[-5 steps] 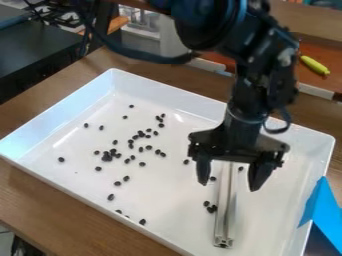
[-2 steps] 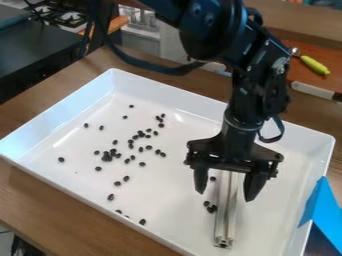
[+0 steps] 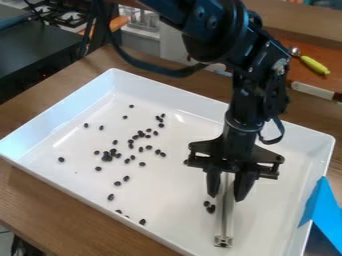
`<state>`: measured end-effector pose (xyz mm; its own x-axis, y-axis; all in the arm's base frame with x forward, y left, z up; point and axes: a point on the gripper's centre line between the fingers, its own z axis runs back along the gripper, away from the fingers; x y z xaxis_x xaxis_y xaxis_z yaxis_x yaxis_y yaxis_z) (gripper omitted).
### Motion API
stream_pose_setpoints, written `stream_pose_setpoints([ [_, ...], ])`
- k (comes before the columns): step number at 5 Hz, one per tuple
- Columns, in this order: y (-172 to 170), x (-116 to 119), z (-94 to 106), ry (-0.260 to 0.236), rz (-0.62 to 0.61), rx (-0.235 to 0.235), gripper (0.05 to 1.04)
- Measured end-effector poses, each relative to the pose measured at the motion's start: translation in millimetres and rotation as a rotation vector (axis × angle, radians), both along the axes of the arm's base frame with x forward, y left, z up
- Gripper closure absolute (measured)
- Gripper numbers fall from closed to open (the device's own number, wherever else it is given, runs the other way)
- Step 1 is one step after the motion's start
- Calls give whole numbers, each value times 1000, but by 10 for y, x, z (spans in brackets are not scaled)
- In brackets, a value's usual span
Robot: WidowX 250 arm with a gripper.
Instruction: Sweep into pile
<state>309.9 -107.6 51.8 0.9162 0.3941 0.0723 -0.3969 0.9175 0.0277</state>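
Beans (image 3: 107, 157), dark, are scattered over the tray (image 3: 167, 210): most are spread loosely across its left and middle parts as viewed, with a tight clump in the left part and a looser one nearer the middle. A few are dotted close to the tray's near wall. A small group is seen in the tray's right half, just beside the bar (image 3: 224, 225). No single pile is formed.

Bar, metal, is set in the tray's right half, its near end pointed at the tray's near wall. Pincer (image 3: 229, 192) is lowered inside the tray and clamped on the bar, one finger placed on each side.

Tray, white, is supported by the wooden counter (image 3: 40, 205). Blue piece (image 3: 324, 210) is placed at the tray's right wall. Green-handled tool (image 3: 312, 65) is left beyond the tray's far right corner.
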Motion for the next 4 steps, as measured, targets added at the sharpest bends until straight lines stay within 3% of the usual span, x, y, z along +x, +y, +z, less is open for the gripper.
stream_pose_setpoints([
  [2, -55, -2, 86, 44, -1, -46, 731],
  [3, -157, 77, 243, 40, -21, -96, 731],
  [4, -208, 218, 320, 0, -36, -105, 731],
])
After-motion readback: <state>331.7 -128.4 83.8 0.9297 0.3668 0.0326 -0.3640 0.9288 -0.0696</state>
